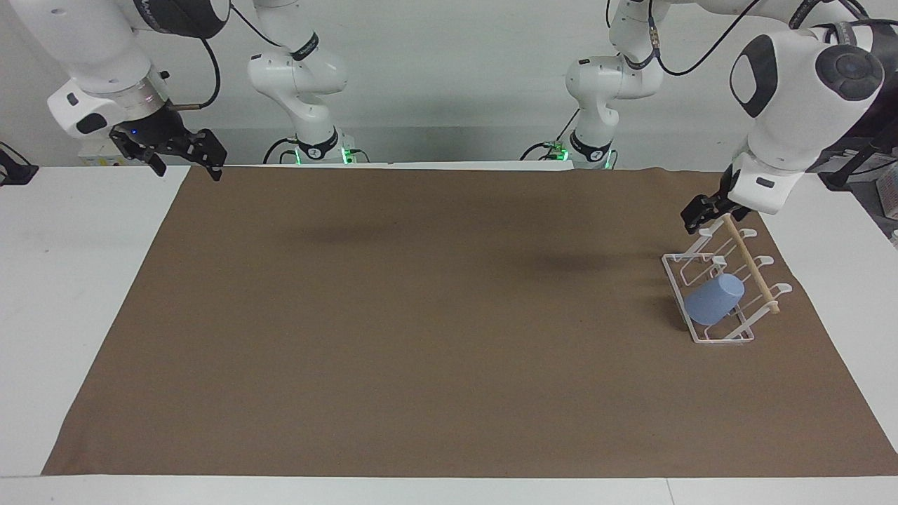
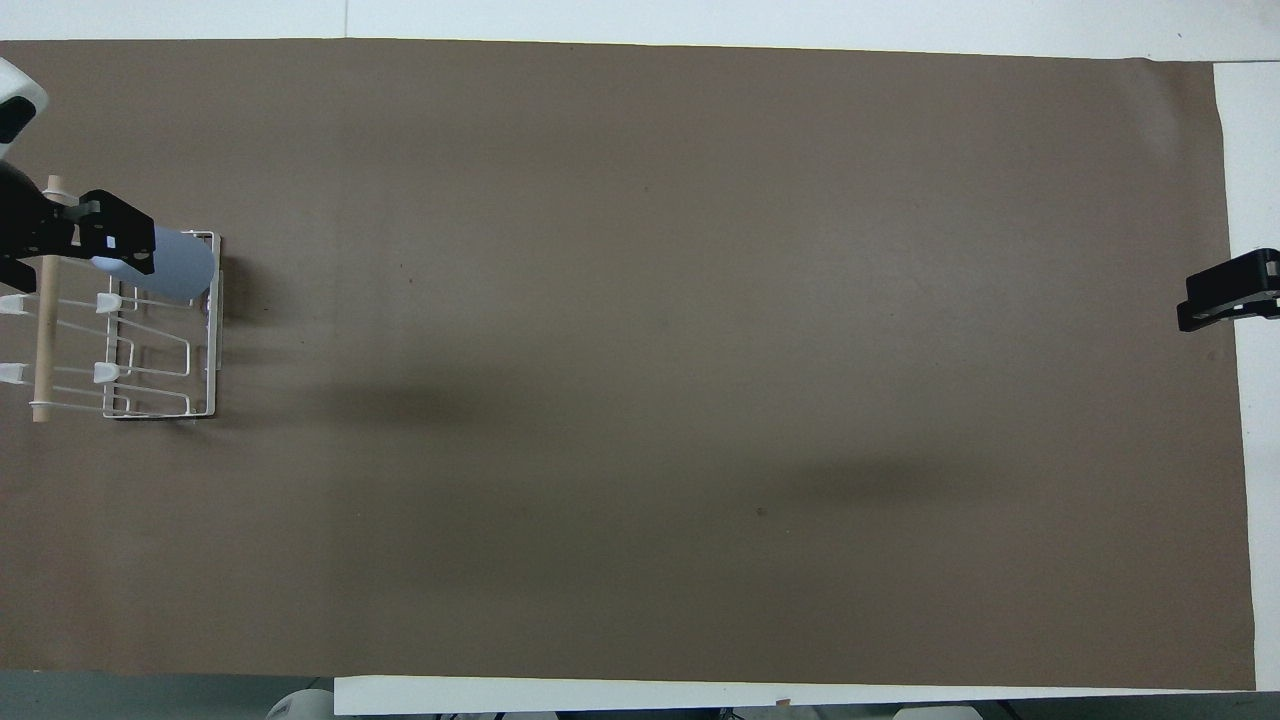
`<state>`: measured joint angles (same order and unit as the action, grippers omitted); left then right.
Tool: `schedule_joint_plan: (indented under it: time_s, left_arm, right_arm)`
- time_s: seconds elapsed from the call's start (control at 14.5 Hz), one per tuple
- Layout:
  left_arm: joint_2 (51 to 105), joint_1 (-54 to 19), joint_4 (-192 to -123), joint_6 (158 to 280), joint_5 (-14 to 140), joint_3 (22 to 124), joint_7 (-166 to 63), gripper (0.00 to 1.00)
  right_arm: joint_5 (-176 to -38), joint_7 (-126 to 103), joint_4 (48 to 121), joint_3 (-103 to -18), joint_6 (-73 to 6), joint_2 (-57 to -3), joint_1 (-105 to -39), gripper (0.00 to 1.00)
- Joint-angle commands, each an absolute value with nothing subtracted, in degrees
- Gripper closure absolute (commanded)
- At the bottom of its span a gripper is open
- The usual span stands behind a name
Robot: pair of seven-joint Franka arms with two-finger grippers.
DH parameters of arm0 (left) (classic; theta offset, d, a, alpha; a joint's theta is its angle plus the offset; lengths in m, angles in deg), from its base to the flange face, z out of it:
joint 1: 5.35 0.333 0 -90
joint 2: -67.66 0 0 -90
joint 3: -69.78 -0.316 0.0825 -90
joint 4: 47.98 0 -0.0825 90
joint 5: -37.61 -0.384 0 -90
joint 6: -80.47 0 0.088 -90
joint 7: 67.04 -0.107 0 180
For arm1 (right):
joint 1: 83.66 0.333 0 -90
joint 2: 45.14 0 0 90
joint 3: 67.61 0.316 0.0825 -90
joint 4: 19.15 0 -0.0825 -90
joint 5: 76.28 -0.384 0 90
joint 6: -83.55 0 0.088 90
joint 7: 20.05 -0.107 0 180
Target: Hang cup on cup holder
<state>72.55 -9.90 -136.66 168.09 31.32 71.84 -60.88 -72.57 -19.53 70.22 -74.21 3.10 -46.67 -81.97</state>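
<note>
One camera sits high across the desk [image 1: 84, 280] and faces the robots, whose bases stand along the top edge of its picture; it is far enough back to take in the whole brown mat [image 1: 421, 330]. The other camera hangs above the robots' own end, looking forward and steeply down on that mat [image 2: 700, 350]. The two stand half a turn apart. Both share the mat and the white wire rack [image 1: 708, 294] [image 2: 160, 340] at the left arm's end.
</note>
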Motion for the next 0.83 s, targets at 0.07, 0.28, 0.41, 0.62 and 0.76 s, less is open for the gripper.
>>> schedule_joint_plan:
  time_s: [0.07,0.28,0.41,0.62,0.76]
  left_arm:
    - [72.7,-9.7,-133.9,167.1,33.3,70.6,-69.3,0.00]
    - [72.1,-8.8,-134.0,171.2,37.9,69.7,-68.1,0.00]
    - [71.8,-8.0,-134.2,171.5,40.2,69.3,-68.1,0.00]
    - [72.0,-8.7,-134.0,171.8,39.8,69.2,-67.0,0.00]
    - [71.7,-8.6,-134.0,171.4,39.8,69.2,-66.2,0.00]
  right_arm:
    - [-73.5,-18.4,69.7,-74.1,3.5,-46.3,-82.6,0.00]
    - [-73.5,-18.3,69.7,-74.1,3.6,-46.4,-82.7,0.00]
    - [-73.5,-18.2,69.7,-74.1,3.6,-46.4,-82.7,0.00]
    - [-73.5,-18.2,69.7,-74.2,3.6,-46.4,-82.8,0.00]
    - [-73.5,-18.2,69.7,-74.2,3.5,-46.4,-82.7,0.00]
